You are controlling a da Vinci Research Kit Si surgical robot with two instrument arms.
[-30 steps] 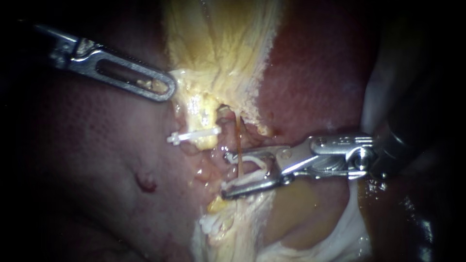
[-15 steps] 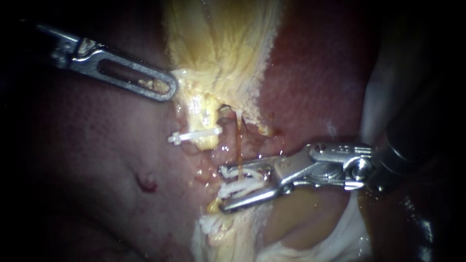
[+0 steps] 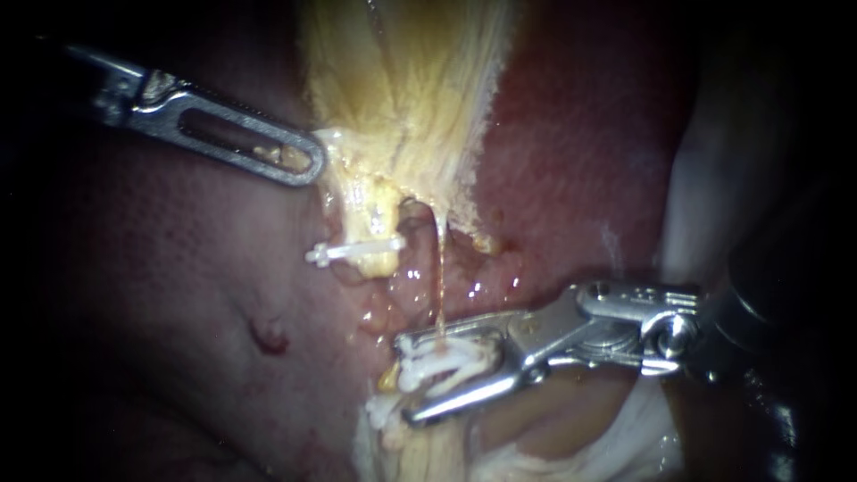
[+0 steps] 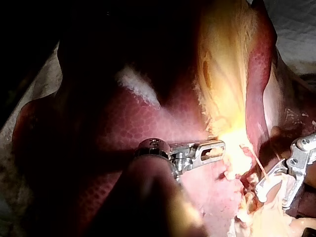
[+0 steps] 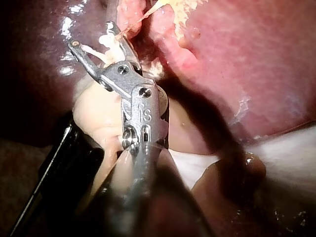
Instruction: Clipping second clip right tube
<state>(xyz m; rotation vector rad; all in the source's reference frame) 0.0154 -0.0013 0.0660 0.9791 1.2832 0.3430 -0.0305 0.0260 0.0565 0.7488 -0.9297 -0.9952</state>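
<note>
The right tube [image 3: 439, 272], a thin amber strand, runs down from the yellow tissue [image 3: 402, 80] to the upper jaw of my right instrument [image 3: 410, 380]. Its jaws stand apart, holding a white clip [image 3: 445, 361] that lies between them at the tube's lower end. The right wrist view shows the same clip [image 5: 106, 47] in the jaws of the right instrument [image 5: 94, 35]. A white clip [image 3: 353, 251] sits across the left tube [image 3: 375, 223]. My left instrument [image 3: 302, 159] is shut on the yellow tissue's edge, as the left wrist view shows around the left instrument [image 4: 216, 147].
Dark red liver [image 3: 178, 295] lies to the left and behind, with a small red pit [image 3: 268, 336]. Another white clip [image 3: 382, 412] shows just below the right instrument's jaws. White gauze [image 3: 656, 424] lies under the right shaft.
My right instrument has moved down along the right tube with the clip. The tube now shows longer and more stretched above its jaws. The left instrument has not moved.
</note>
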